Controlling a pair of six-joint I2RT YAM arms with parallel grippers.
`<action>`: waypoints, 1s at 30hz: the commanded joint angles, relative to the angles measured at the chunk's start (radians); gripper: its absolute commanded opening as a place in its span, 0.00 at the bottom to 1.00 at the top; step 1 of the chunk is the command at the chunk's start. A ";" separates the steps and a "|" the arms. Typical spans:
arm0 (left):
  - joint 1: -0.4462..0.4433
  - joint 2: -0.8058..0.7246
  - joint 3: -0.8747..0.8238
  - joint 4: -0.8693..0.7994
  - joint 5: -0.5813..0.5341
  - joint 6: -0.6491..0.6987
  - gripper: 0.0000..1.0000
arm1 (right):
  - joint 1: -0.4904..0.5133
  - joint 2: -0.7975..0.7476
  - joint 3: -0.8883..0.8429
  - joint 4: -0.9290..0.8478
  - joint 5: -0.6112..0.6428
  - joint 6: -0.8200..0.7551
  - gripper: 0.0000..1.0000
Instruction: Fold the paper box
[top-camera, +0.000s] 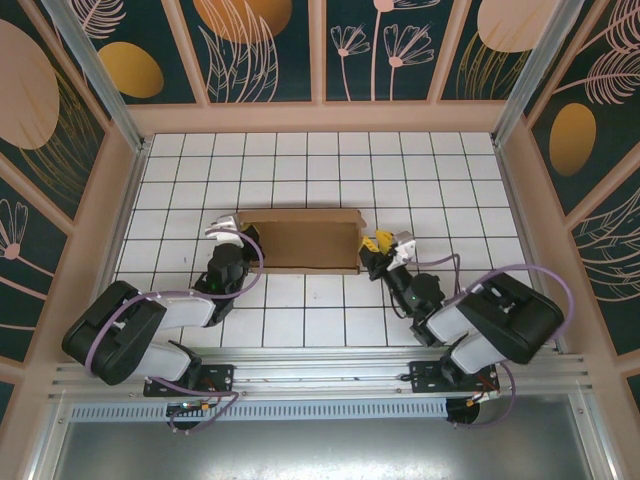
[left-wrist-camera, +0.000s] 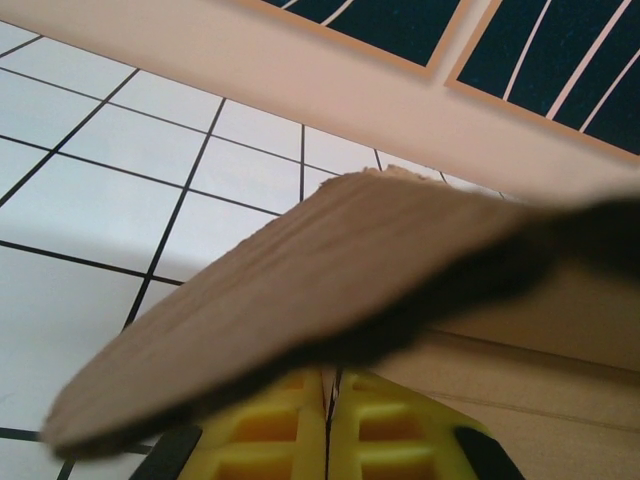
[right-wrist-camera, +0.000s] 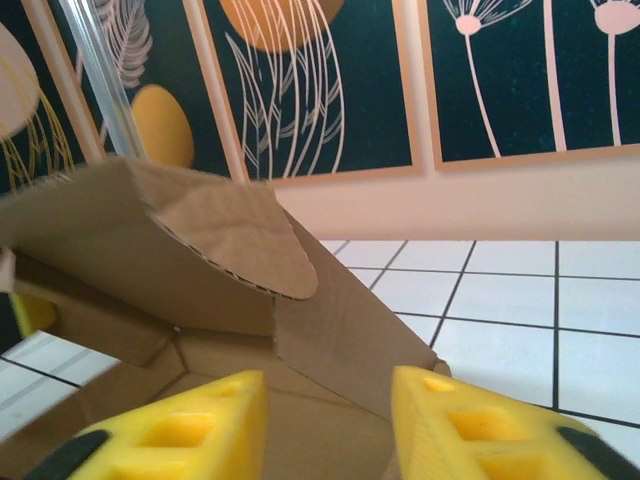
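I see left gripper (top-camera: 232, 236) at 9 o'clock end of paper box (top-camera: 305, 240), fingers (left-wrist-camera: 270, 432) pressed together, blurred flap (left-wrist-camera: 300, 290) overhanging them. Right gripper (top-camera: 372, 246) at 3 o'clock end, jaws moderately apart, rounded flap (right-wrist-camera: 235, 235) beyond. Box mid-table, long edges running 9 to 3. Open tiled table (top-camera: 320, 160) toward 12 o'clock.

There is 1 paper box (top-camera: 300, 240) on 1 white tiled table (top-camera: 300, 160). There are 2 robot arms: 1 left arm (top-camera: 150, 315) and 1 right arm (top-camera: 485, 315). They carry 2 grippers, the left gripper (left-wrist-camera: 327, 410) and the right gripper (right-wrist-camera: 330, 415), each with 2 yellow fingers (right-wrist-camera: 190, 425).
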 joint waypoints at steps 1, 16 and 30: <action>-0.006 0.005 0.024 -0.073 -0.006 0.006 0.06 | -0.005 -0.146 -0.026 -0.093 0.078 0.118 0.29; -0.007 0.011 0.059 -0.114 0.001 0.020 0.06 | -0.553 -0.233 0.717 -1.461 -0.531 0.632 0.42; -0.006 0.048 0.096 -0.162 0.018 0.017 0.06 | -0.463 0.207 1.126 -1.820 -0.564 0.788 0.55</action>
